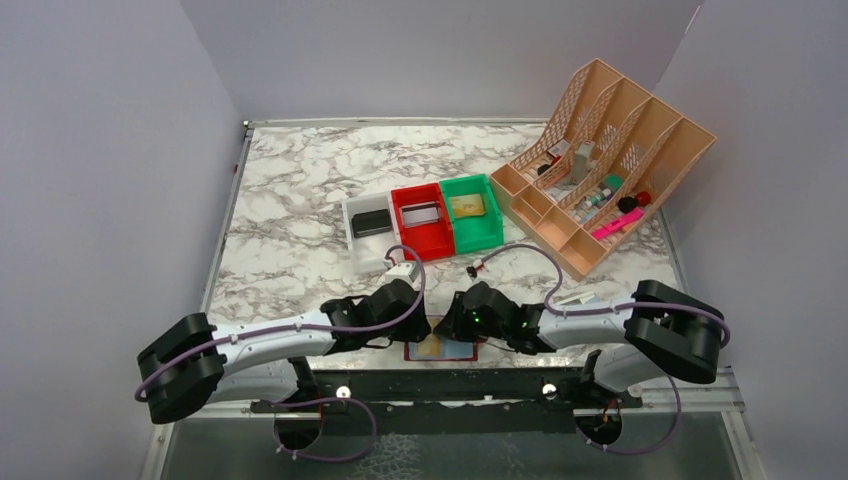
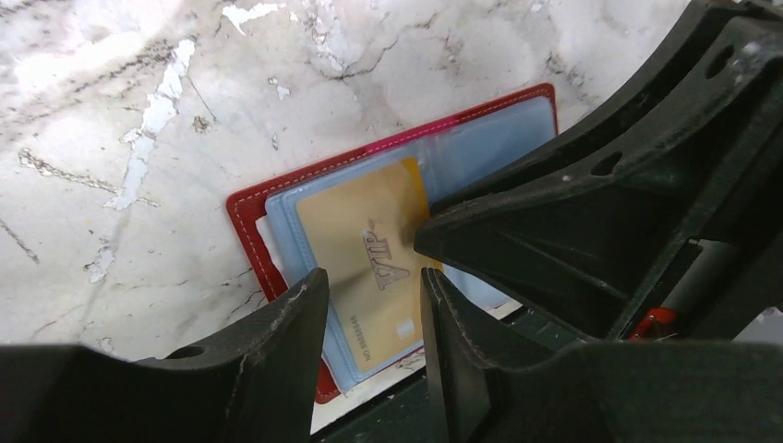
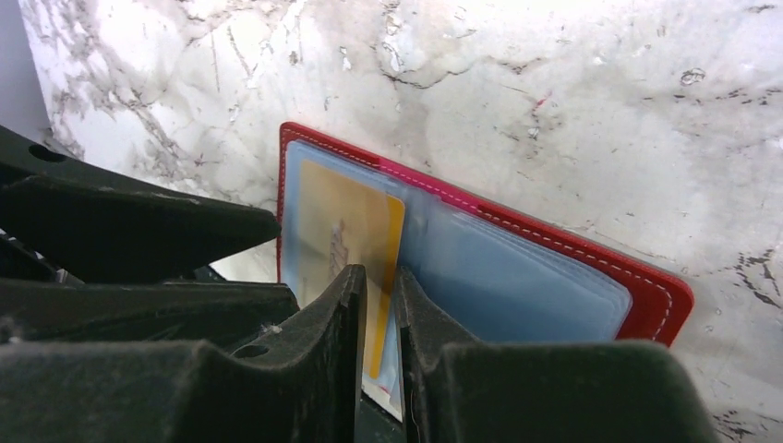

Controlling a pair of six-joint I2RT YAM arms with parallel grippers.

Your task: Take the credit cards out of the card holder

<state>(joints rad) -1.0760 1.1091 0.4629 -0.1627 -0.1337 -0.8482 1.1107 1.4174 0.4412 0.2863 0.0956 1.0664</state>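
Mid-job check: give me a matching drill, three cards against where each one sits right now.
Cards:
1 black card
2 grey card
3 VIP card

Places:
a holder
b white bin
c red bin

Pairs: 1-b, 2-c, 3-a

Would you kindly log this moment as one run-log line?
card holder: lying open | gold card: in its sleeve | left gripper: open over card | right gripper: narrow at card's edge, grip unclear
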